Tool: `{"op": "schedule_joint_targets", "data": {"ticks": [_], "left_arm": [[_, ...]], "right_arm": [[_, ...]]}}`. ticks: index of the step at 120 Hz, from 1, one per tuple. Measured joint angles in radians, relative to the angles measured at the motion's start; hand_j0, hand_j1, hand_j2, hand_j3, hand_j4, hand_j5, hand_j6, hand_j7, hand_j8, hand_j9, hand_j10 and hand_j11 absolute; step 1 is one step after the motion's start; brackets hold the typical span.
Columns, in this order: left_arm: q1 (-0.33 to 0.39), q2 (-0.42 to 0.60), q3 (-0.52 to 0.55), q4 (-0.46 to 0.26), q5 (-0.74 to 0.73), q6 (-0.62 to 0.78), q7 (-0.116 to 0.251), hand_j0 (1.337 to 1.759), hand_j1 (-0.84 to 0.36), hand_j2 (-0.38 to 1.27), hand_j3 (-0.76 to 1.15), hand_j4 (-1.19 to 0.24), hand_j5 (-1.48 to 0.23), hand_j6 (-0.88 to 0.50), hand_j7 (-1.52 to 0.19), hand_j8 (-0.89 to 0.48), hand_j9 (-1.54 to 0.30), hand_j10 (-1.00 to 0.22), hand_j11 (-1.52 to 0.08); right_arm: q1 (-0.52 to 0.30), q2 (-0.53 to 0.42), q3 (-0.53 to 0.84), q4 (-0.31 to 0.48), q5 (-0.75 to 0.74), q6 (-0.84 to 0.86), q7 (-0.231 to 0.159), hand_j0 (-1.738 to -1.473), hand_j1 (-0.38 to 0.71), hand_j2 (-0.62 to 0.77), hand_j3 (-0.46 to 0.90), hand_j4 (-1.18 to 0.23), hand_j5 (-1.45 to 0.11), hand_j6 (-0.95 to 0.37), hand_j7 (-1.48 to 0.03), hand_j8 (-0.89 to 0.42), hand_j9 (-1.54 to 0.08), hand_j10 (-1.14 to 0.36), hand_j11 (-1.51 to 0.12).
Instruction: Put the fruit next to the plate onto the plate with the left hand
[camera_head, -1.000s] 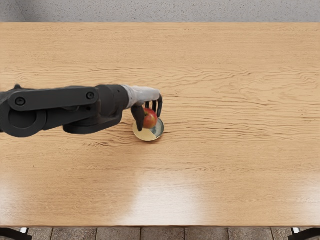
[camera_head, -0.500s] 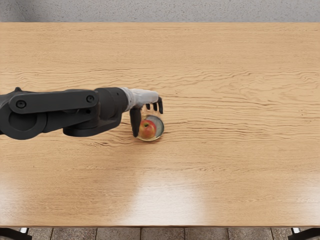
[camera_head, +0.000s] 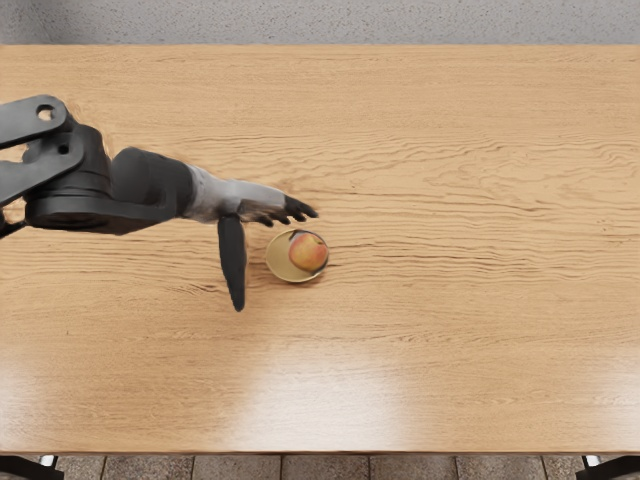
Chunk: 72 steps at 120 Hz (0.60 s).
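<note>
Left hand (camera_head: 250, 208): fingers spread, holding nothing, thumb pointing toward the near table edge, positioned just left of the small plate (camera_head: 276, 258). Red-yellow apple (camera_head: 308, 252): resting on the plate, clear of the fingertips. Both sit mid-left on the wooden table (camera_head: 480, 200).

Wooden table (camera_head: 480, 330), grey floor (camera_head: 350, 20) beyond.

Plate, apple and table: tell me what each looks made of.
Table: wood with visible grain; the soft glare near its front suggests a satin varnish. Plate: smooth, pale yellow with a thin grey rim; glazed ceramic or metal, can't tell which. Apple: natural-looking fruit skin, red blending into yellow, slightly glossy.
</note>
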Motion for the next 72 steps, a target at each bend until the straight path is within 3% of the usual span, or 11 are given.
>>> {"op": "schedule_joint_targets", "data": {"ticks": [15, 26, 35, 44, 53, 72], "left_arm": [[0.153, 0.094, -0.239, -0.019, -0.195, -0.146, 0.000, 1.658, 0.33, 0.01, 0.00, -0.02, -0.03, -0.02, -0.03, -0.02, -0.03, -0.02, -0.03], [0.190, 0.182, -0.339, -0.026, -0.272, -0.183, 0.000, 1.658, 0.33, 0.01, 0.00, -0.01, -0.02, -0.01, -0.02, -0.01, -0.02, -0.02, -0.02], [0.193, 0.267, -0.381, -0.027, -0.344, -0.197, 0.000, 1.658, 0.34, 0.01, 0.00, -0.01, -0.02, -0.01, -0.02, -0.01, -0.02, -0.01, -0.02], [0.298, 0.354, -0.404, -0.025, -0.409, -0.203, 0.000, 1.658, 0.34, 0.00, 0.00, -0.01, -0.01, -0.01, -0.01, -0.01, -0.01, -0.01, -0.01], [0.331, 0.420, -0.415, -0.021, -0.462, -0.207, 0.000, 1.658, 0.34, 0.00, 0.00, -0.01, -0.01, -0.01, -0.01, -0.01, -0.01, -0.01, -0.01], [0.347, 0.439, -0.423, -0.013, -0.510, -0.209, 0.000, 1.658, 0.35, 0.00, 0.00, -0.01, -0.01, -0.01, -0.01, -0.01, -0.01, -0.01, -0.01]], "right_arm": [[0.000, 0.000, 0.000, 0.000, 0.000, 0.000, 0.000, -1.658, -0.33, 0.00, 0.00, -0.01, -0.02, -0.01, -0.02, -0.01, -0.02, -0.01, -0.02], [0.000, 0.000, 0.000, 0.000, 0.000, 0.000, 0.000, -1.658, -0.33, 0.00, 0.00, -0.01, -0.02, -0.01, -0.02, -0.01, -0.02, -0.01, -0.02], [0.000, 0.000, 0.000, 0.000, 0.000, 0.000, 0.000, -1.658, -0.33, 0.00, 0.00, -0.01, -0.02, -0.01, -0.02, -0.01, -0.02, -0.01, -0.02], [0.000, 0.000, 0.000, 0.000, 0.000, 0.000, 0.000, -1.658, -0.33, 0.00, 0.00, -0.01, -0.02, -0.01, -0.02, -0.01, -0.02, -0.01, -0.02], [0.000, 0.000, 0.000, 0.000, 0.000, 0.000, 0.000, -1.658, -0.33, 0.00, 0.00, -0.01, -0.02, -0.01, -0.02, -0.01, -0.02, -0.01, -0.02], [0.000, 0.000, 0.000, 0.000, 0.000, 0.000, 0.000, -1.658, -0.33, 0.00, 0.00, -0.01, -0.02, -0.01, -0.02, -0.01, -0.02, -0.01, -0.02]]}}
